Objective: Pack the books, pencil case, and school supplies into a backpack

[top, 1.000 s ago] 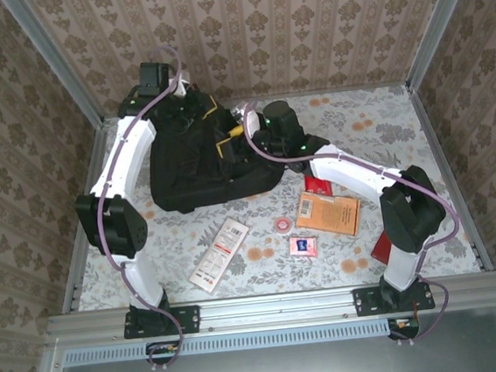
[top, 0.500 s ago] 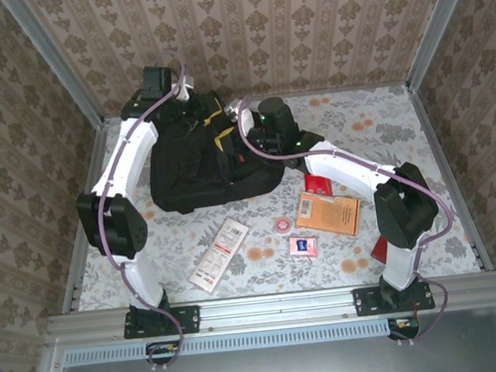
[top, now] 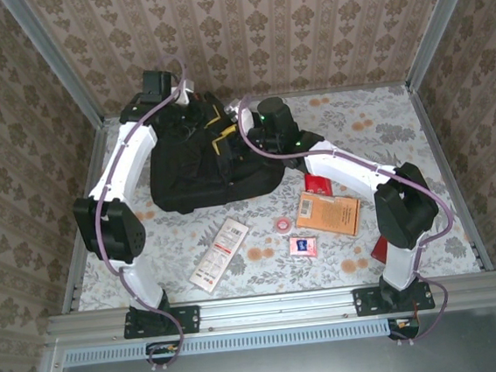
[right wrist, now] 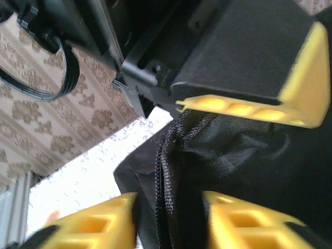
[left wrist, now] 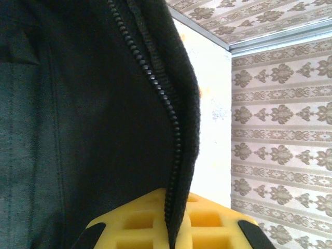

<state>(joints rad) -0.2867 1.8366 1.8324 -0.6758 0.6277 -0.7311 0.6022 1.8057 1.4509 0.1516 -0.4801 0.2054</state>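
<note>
Pinching the zip edge (left wrist: 171,129) of the backpack (top: 198,169) at 11 o'clock, my left gripper (left wrist: 174,218) sits clamped. My right gripper (right wrist: 168,223) straddles that edge half-wide; I cannot tell whether it grips.

The backpack (top: 198,173) blocks the far left of the table (top: 391,124), whose far right corner lies open.

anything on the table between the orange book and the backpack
No, only bare table lies between the orange book and the backpack. The small red book sits beside that line, partly under the right arm.
</note>
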